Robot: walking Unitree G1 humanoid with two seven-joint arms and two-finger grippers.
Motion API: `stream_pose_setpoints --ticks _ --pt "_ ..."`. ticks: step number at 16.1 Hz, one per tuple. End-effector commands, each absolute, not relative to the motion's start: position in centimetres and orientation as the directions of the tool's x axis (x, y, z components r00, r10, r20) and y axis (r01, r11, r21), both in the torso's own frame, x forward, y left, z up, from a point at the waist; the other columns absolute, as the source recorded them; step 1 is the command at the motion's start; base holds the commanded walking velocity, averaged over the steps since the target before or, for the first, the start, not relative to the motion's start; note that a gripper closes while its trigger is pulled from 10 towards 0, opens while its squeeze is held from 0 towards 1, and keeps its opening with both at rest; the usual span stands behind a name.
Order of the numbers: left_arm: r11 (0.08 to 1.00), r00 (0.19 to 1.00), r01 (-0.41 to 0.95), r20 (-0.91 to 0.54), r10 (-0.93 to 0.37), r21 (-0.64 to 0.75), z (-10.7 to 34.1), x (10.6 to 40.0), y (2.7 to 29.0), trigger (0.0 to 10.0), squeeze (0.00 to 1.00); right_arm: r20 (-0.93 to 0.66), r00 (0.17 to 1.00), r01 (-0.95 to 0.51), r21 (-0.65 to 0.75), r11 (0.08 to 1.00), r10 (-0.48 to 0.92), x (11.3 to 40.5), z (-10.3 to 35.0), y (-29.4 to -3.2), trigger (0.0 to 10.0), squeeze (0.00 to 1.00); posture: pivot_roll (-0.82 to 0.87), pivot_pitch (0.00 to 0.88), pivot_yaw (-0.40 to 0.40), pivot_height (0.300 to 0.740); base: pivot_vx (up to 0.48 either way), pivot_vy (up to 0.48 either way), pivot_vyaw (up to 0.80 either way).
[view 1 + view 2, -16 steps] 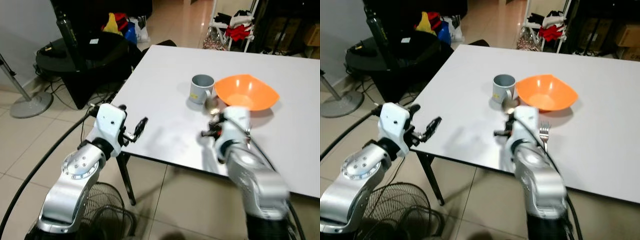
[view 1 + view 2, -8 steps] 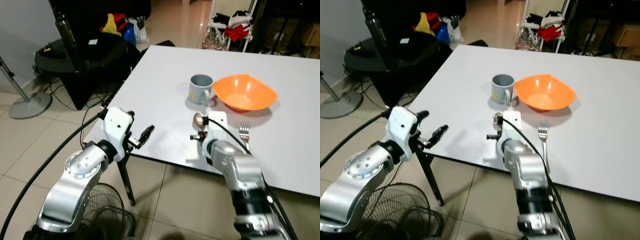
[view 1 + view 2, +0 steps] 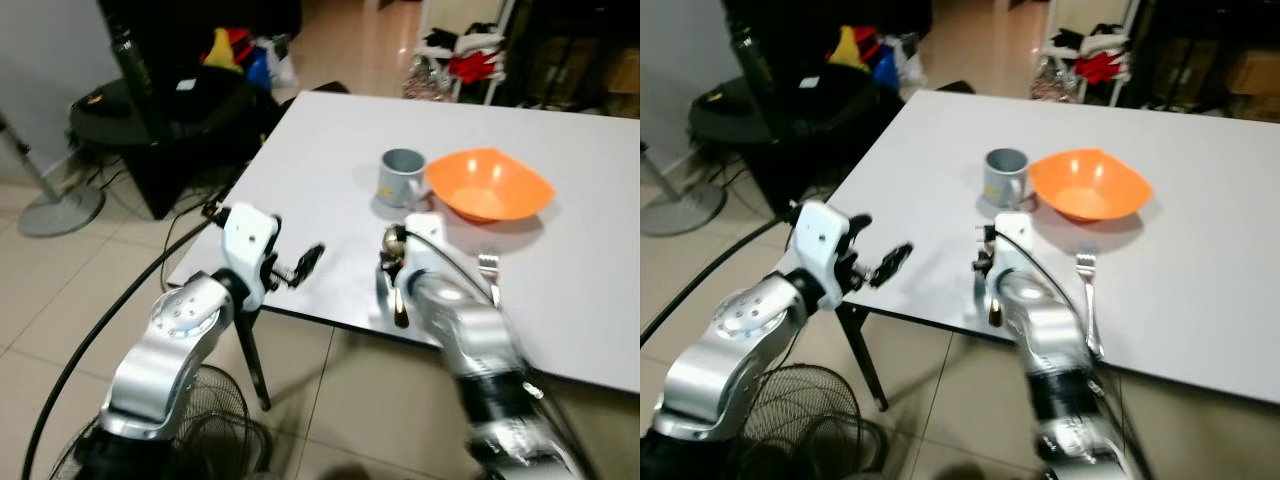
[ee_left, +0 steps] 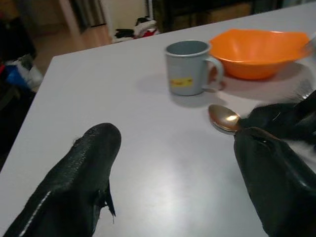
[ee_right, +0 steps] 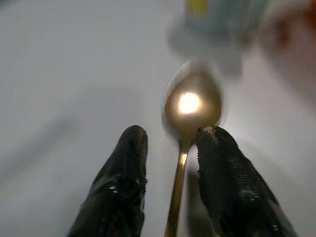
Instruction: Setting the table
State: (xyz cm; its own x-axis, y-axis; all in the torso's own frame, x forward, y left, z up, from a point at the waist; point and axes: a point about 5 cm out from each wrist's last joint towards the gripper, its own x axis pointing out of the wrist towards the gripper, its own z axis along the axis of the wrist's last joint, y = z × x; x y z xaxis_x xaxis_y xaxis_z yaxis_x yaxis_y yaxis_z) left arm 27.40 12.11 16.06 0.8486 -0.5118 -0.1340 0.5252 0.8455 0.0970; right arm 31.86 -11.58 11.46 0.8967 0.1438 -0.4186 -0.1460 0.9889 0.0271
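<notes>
Compared with a moment ago, the right gripper [image 5: 168,163] has drawn back off the gold spoon [image 5: 190,111], fingers parted and clamping nothing, leaving it on the white table [image 3: 320,160] beside the grey mug [image 3: 402,177], suggesting placement is complete; left gripper [image 4: 173,163] hovers open.

Both head cameras looked down over the tabletop [image 3: 330,160] from its near edge; each wrist camera sat low and close, sharing the mug [image 4: 189,67] and spoon [image 5: 190,106].

The left end effector [image 3: 306,264] hangs forward, its fingers [image 4: 81,168] spread wide apart. The right end effector [image 5: 170,163] points forward and down, fingers slightly parted.
</notes>
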Motion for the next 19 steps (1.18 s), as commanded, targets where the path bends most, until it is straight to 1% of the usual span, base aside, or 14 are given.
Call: stream_pose_setpoints --ticks 1,2,4,5,6,9,10,12,13,15,16,18,19 --pt "0.868 0.867 0.49 -0.152 -0.475 0.079 15.7 27.9 12.5 10.0 1.0 -0.342 0.923 -0.179 0.026 0.984 0.177 31.3 13.6 -12.2 10.0 1.0 0.1 0.0 0.061 0.74 0.0 0.0 0.0" --pt "0.878 0.87 0.477 -0.161 -0.465 0.043 15.3 28.3 12.2 10.0 1.0 -0.291 0.941 -0.176 0.018 0.984 0.173 30.4 15.0 -13.4 10.0 1.0 0.09 0.0 0.057 0.74 0.0 0.0 0.0" --pt "0.854 0.841 0.52 -0.174 -0.513 -0.004 14.8 28.9 10.9 10.0 1.0 -0.263 0.954 -0.153 -0.019 0.988 0.143 29.3 16.0 -15.2 10.0 1.0 0.08 0.0 0.054 0.74 0.0 0.0 0.0" --pt "0.819 0.803 0.574 -0.188 -0.565 -0.011 14.5 29.3 9.8 10.0 1.0 -0.26 0.957 -0.144 -0.053 0.988 0.125 28.5 16.3 -16.4 10.0 1.0 0.07 0.0 0.057 0.74 0.0 0.0 0.0" --pt "0.771 0.75 0.636 -0.207 -0.628 -0.033 14.0 30.1 8.3 10.0 1.0 -0.274 0.953 -0.158 -0.085 0.984 0.13 27.2 16.5 -17.7 10.0 1.0 0.04 0.0 0.083 0.74 0.0 0.0 0.0" --pt "0.737 0.704 0.67 -0.236 -0.67 -0.094 13.2 31.3 6.5 10.0 1.0 -0.324 0.937 -0.186 -0.145 0.972 0.131 25.7 16.2 -19.3 10.0 1.0 -0.01 0.0 0.112 0.74 0.0 0.0 0.0" --pt "0.703 0.664 0.699 -0.246 -0.706 -0.133 12.8 31.8 5.2 10.0 1.0 -0.353 0.924 -0.213 -0.158 0.964 0.146 24.6 16.1 -19.8 10.0 1.0 -0.03 0.0 0.12 0.74 0.0 0.0 0.0" --pt "0.694 0.649 0.71 -0.275 -0.71 -0.117 12.2 32.4 4.1 10.0 1.0 -0.384 0.914 -0.21 -0.179 0.961 0.128 23.7 15.9 -20.6 10.0 1.0 -0.06 0.0 0.134 0.74 0.0 0.0 0.0" --pt "0.674 0.622 0.731 -0.304 -0.722 -0.104 11.5 32.7 2.8 10.0 1.0 -0.396 0.914 -0.184 -0.203 0.962 0.091 22.7 16.1 -21.5 10.0 1.0 -0.09 0.0 0.145 0.74 0.0 0.0 0.0" --pt "0.673 0.618 0.735 -0.329 -0.714 -0.081 10.9 33.0 2.0 10.0 0.58 -0.405 0.912 -0.166 -0.215 0.962 0.067 22.0 16.4 -22.1 10.0 1.0 -0.12 0.0 0.153 0.74 0.0 0.0 0.0" --pt "0.681 0.623 0.73 -0.348 -0.7 -0.063 10.5 33.1 1.4 10.0 0.0 -0.411 0.91 -0.163 -0.224 0.961 0.058 21.4 16.5 -22.4 10.0 1.0 -0.14 0.0 0.156 0.74 0.0 0.0 0.0" --pt "0.687 0.627 0.725 -0.359 -0.691 -0.055 10.1 33.4 0.8 10.0 0.0 -0.415 0.908 -0.164 -0.228 0.96 0.056 20.8 16.8 -22.6 10.0 1.0 -0.16 0.0 0.16 0.74 0.0 0.0 0.0" --pt "0.691 0.626 0.719 -0.361 -0.691 -0.074 9.9 33.4 0.3 10.0 0.0 -0.415 0.909 -0.16 -0.237 0.958 0.049 20.3 17.0 -22.9 10.0 1.0 -0.18 0.0 0.163 0.74 0.0 0.0 0.0"
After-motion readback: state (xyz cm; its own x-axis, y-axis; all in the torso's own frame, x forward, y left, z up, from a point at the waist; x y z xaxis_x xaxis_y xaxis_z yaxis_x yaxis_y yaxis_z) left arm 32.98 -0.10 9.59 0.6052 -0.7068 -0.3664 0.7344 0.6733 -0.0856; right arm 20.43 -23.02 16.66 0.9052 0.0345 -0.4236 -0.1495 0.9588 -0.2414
